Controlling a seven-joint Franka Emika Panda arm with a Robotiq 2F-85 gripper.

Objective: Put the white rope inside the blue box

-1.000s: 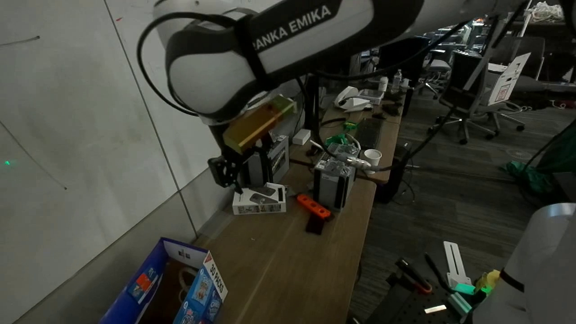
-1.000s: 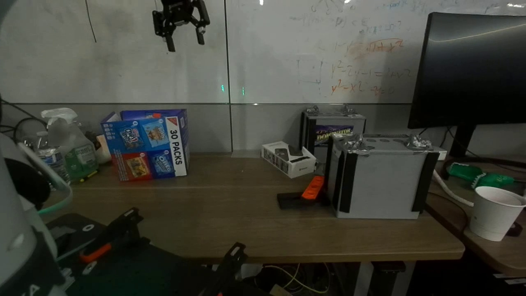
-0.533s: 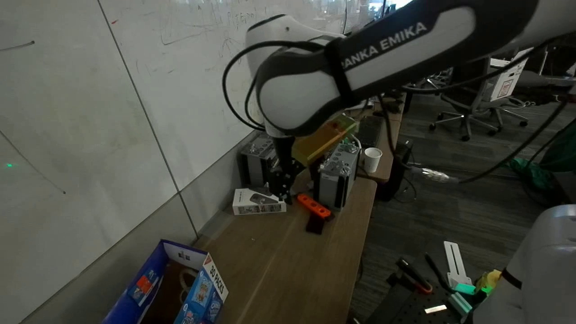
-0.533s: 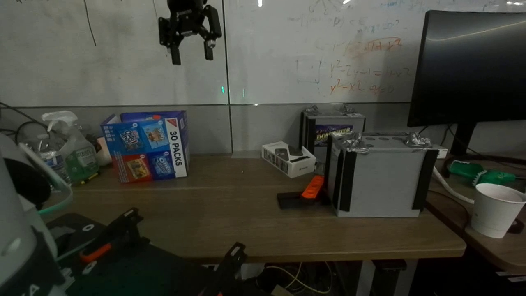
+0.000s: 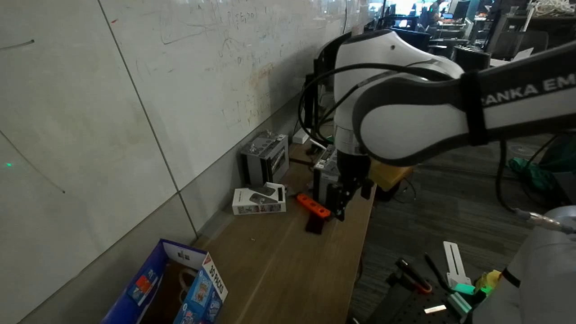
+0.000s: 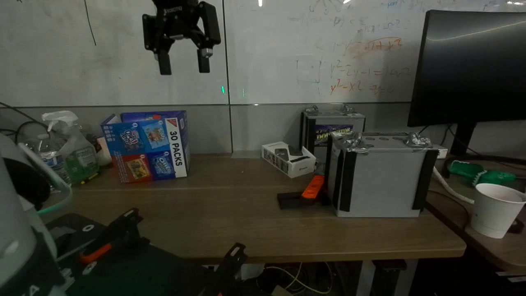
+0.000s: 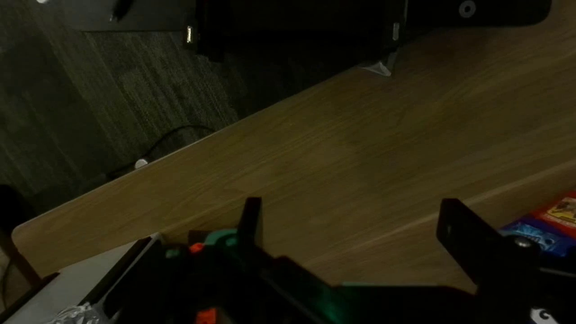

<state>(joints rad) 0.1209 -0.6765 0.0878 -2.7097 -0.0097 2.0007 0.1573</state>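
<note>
The blue box (image 5: 202, 292) stands open-topped on the table against the wall. It shows in both exterior views (image 6: 141, 150), and its corner shows at the right edge of the wrist view (image 7: 546, 231). A pale rope loop (image 5: 181, 279), which looks like the white rope, lies inside the box; part of it is hidden by the box wall. My gripper (image 6: 184, 68) is open and empty, high above the table and apart from the box. In the wrist view my gripper (image 7: 352, 201) has its fingers wide apart with only tabletop between them.
Two grey cases (image 6: 382, 181) (image 5: 265, 159), a white carton (image 6: 289, 159) and an orange tool (image 6: 313, 187) stand on the table. A spray bottle (image 6: 78, 152) is beside the blue box. A white cup (image 6: 495, 213) and a monitor (image 6: 472, 70) are at the side.
The arm has swung away from the whiteboard toward the table's front edge, and the gripper looks lower and larger in an exterior view. The gripper stays open. The box and rope loop have not moved.
</note>
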